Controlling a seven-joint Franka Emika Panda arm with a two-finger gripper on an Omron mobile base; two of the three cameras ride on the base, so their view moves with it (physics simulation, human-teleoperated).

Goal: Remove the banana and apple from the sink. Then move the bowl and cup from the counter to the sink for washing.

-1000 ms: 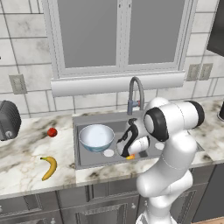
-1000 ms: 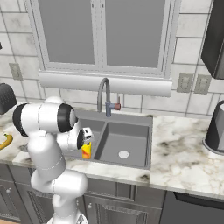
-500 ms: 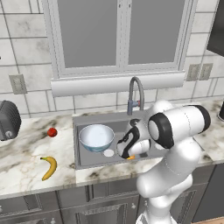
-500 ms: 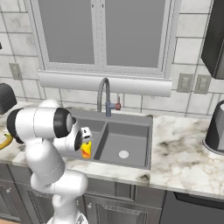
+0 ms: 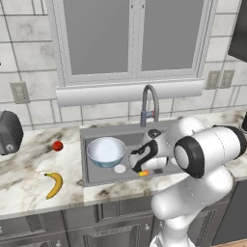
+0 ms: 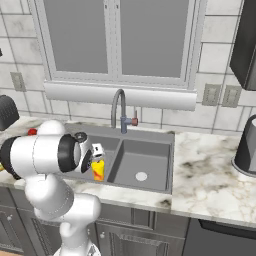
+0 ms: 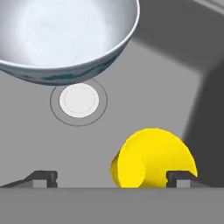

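Observation:
The bowl (image 5: 106, 150), wide and pale blue inside, sits in the left basin of the dark grey sink (image 5: 86, 166). In the hand view the bowl (image 7: 65, 35) lies beyond the white drain (image 7: 78, 100). The yellow cup (image 7: 153, 157) lies on its side on the sink floor (image 7: 153, 87). My gripper (image 7: 113, 178) hangs open just above it, and the cup is nearer the right fingertip (image 7: 181, 176). From the base views the gripper (image 5: 141, 164) (image 6: 96, 161) is low in the left basin over the cup (image 5: 143, 172) (image 6: 98, 170). The banana (image 5: 54, 184) and the apple (image 5: 57, 145) rest on the counter (image 5: 24, 193) left of the sink.
A curved grey faucet (image 5: 148, 103) (image 6: 119, 107) rises behind the sink. A dark appliance (image 5: 8, 132) stands at the counter's far left, another (image 6: 246, 147) at the far right. The right basin (image 6: 145, 160) has a white drain (image 6: 141, 176). My arm's bulk hangs over the sink front.
The jaws have spread a little wider and the arm's elbow has shifted right. The cup stays on the sink floor; bowl, banana and apple have not moved.

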